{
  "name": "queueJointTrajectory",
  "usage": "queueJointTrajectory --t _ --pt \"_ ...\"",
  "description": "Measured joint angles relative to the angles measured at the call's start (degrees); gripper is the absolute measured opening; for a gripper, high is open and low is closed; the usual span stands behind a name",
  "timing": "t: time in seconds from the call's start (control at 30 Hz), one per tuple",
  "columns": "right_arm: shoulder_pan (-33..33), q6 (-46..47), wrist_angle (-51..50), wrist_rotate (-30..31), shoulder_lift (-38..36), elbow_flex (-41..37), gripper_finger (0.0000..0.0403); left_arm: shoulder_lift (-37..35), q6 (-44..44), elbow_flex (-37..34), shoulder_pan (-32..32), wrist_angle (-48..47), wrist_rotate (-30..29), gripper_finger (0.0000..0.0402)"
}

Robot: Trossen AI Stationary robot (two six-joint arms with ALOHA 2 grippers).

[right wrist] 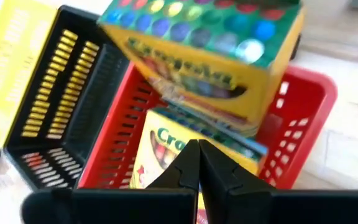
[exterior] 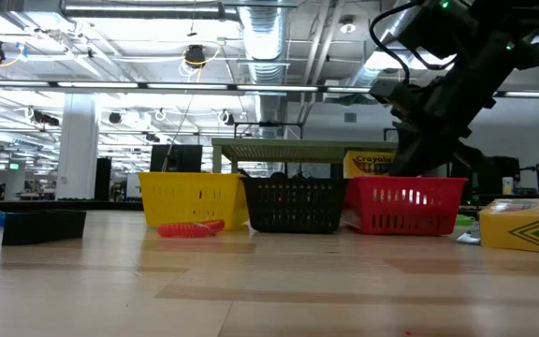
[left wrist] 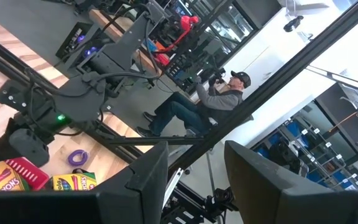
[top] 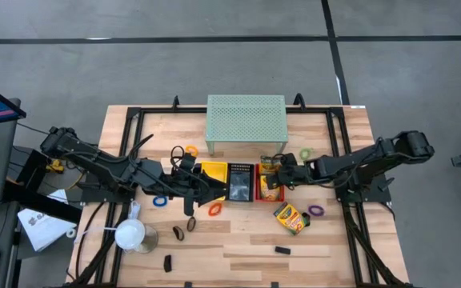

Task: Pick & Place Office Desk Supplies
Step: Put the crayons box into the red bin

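Observation:
Yellow (top: 213, 170), black (top: 241, 181) and red (top: 270, 199) baskets stand in a row at mid-table. In the red basket (right wrist: 303, 124) one crayon box (right wrist: 157, 146) lies flat, and a second crayon box (right wrist: 210, 56) leans tilted on it against the far wall. My right gripper (right wrist: 199, 152) is shut and slants down over the flat box. My left gripper (left wrist: 194, 165) hangs open and level, raised beside the yellow basket (top: 202, 192), with nothing between its fingers. A third crayon box (top: 290, 218) lies on the table. My right gripper points its shut fingertips (right wrist: 190, 163) slanting down at the top face of the flat crayon box (right wrist: 166, 140) in the red basket. The fingers hide the spot, so I cannot tell whether they touch it.
The pale green mesh shelf (top: 246, 120) stands behind the baskets. Ring bands lie about: purple (top: 316, 210), green (top: 305, 152), orange (top: 214, 210), blue (top: 160, 202). Black clips (top: 282, 250) lie near the front. A white round-headed object (top: 130, 234) stands at the front left.

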Motion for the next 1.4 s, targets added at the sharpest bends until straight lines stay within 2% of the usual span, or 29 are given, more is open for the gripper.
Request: queueJointTrajectory --t 0.53,0.73,0.87,0.97,1.07,1.23,1.4 --pt "0.1 -0.17 1.35 -0.55 4.22 0.06 0.0 0.0 0.04 0.02 0.0 0.56 0.26 0.0154" --pt "2.79 -1.08 0.96 6.1 -3.17 1.53 0.0 0.0 0.02 0.02 -0.33 1.75 0.24 0.0154" --pt "6.26 -5.66 -2.48 7.11 -8.89 4.14 0.0 0.0 0.02 0.02 -0.61 1.79 0.22 0.0154" --pt "10.25 -10.1 -3.19 5.12 -12.58 5.09 0.0 0.0 0.0 0.02 -0.61 1.77 0.63 0.0154" --pt "15.14 -11.97 -3.53 0.21 -15.22 5.16 0.0 0.0 0.0 0.02 -0.66 1.77 2.0 0.0154" --pt "23.76 -5.99 -4.95 -8.58 -16.05 5.19 0.0 0.0 0.0 0.02 -0.77 1.64 2.58 0.0154" --pt "31.94 -0.29 0.11 -11.08 -14.37 5.18 0.0003 0.0 -0.03 0.02 -0.98 1.22 2.62 0.0154"
